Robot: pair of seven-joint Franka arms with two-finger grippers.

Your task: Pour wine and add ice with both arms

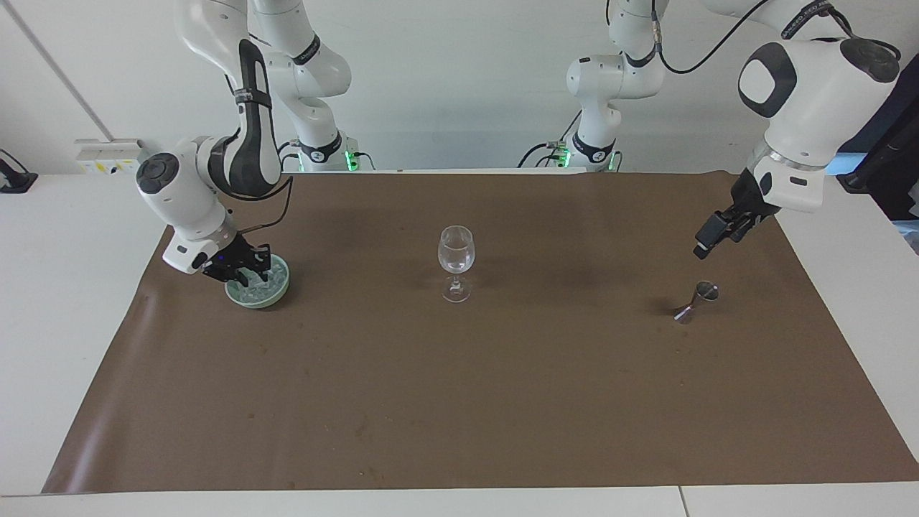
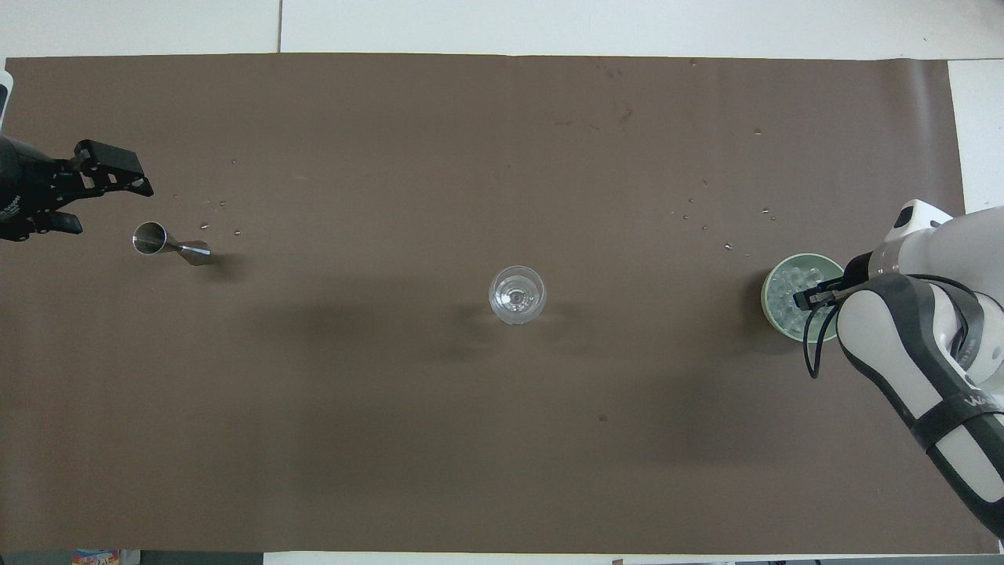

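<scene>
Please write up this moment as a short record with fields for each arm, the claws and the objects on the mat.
Left claw: open, empty, raised over the mat above the jigger
Right claw: down in the green bowl, among the ice
Jigger: upright, toward the left arm's end
Wine glass: upright, mid-mat, clear liquid at its bottom
Brown mat: covers the table

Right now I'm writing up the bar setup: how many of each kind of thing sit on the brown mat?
Wine glass: 1
Metal measuring cup: 1
Green bowl of ice: 1
Total: 3
</scene>
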